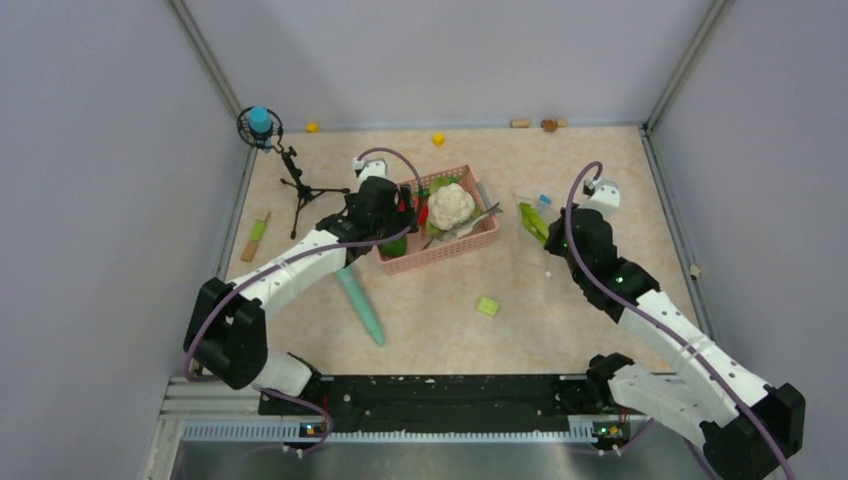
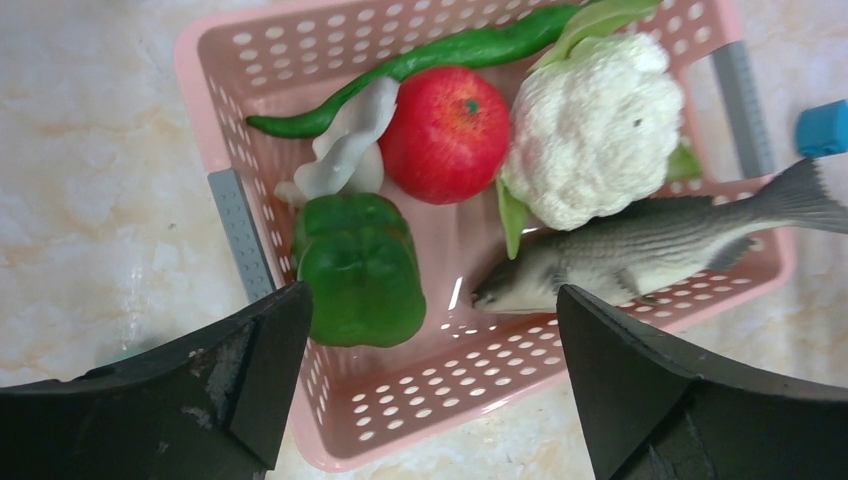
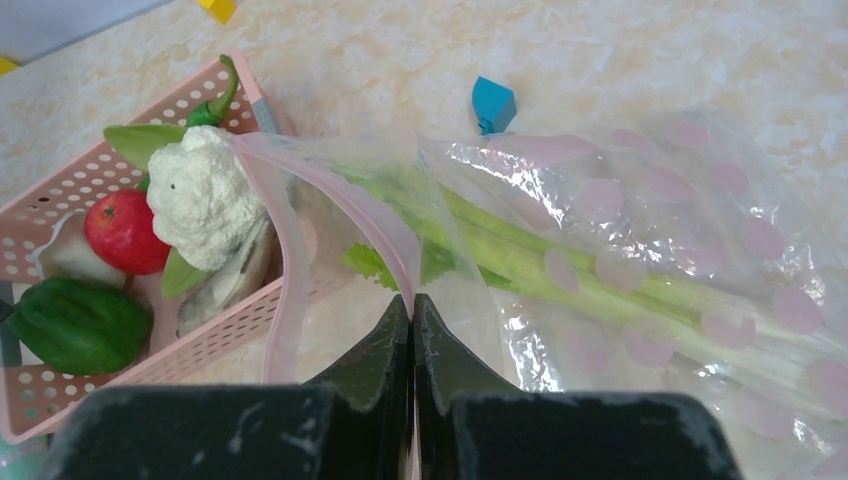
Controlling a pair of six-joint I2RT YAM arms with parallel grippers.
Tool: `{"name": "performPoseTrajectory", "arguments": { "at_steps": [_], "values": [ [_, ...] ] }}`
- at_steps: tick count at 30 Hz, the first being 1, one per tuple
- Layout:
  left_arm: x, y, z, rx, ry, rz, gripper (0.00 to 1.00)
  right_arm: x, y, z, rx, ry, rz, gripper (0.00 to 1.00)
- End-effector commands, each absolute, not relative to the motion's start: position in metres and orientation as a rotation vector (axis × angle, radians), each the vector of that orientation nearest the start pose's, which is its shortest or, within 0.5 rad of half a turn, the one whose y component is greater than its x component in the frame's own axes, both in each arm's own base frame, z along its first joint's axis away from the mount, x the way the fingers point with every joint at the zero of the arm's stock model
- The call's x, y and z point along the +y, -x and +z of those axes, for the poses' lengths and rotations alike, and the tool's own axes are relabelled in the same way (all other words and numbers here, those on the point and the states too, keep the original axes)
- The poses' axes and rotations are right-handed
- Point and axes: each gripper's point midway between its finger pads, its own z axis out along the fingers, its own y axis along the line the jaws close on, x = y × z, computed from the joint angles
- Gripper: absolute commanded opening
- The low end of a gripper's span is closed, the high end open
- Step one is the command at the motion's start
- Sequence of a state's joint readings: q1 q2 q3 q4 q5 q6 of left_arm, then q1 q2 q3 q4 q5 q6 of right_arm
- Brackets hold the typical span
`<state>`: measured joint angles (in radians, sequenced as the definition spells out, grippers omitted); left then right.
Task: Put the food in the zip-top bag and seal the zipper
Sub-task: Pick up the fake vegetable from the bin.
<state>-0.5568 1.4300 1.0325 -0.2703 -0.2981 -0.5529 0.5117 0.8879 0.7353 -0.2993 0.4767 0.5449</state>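
Fingers on my left gripper are standing spread wide, holding nothing, and hovering over the near half of the pink basket. Those of my right gripper are pressing together on the zipper lip of the zip-top bag, lifting that lip so the mouth is gaping toward the basket. The bag is lying on the table just beside the basket, on its right, and the celery stalk is already lying inside it. The apple, cauliflower and green pepper are waiting in the basket, packed close together.

Step in hand, as I am judging it: picking the next piece.

1. I am centring the open jaws over one piece only; the pepper is sitting nearest.
2. I am planning a straight descent, closing across the narrow width so that neighbours are not being dragged along.
3. The right pinch ought to be holding the lip high and taut; a sagging lip would be narrowing the mouth.
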Motion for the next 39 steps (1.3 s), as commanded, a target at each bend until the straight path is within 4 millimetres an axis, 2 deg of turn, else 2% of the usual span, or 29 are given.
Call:
{"name": "performPoseTrajectory", "arguments": {
  "at_steps": [1,12,21,25,32,36,39],
  "values": [
    [-0.182,-0.371,0.155,2.207,0.189,-0.237,0.97,0.091,-0.308,0.227,1.879,-0.355,0.188,0.0],
    [-0.188,-0.384,0.135,2.245,0.192,-0.263,0.96,0.084,-0.304,0.21,1.917,-0.359,0.13,0.0],
    [-0.184,-0.386,0.123,2.267,0.194,-0.216,0.91,0.077,-0.303,0.208,1.908,-0.389,0.099,0.0],
    [-0.184,-0.385,0.117,2.283,0.193,-0.21,0.86,0.08,-0.304,0.205,1.919,-0.386,0.104,0.0],
    [-0.172,-0.384,0.108,2.287,0.222,-0.135,0.85,0.083,-0.306,0.202,1.935,-0.365,0.105,0.0],
    [-0.176,-0.383,0.102,2.298,0.214,-0.152,0.84,0.084,-0.302,0.197,1.949,-0.356,0.113,0.0],
    [-0.178,-0.382,0.096,2.329,0.213,-0.151,0.82,0.093,-0.302,0.195,1.948,-0.341,0.175,0.0]
  ]
}}
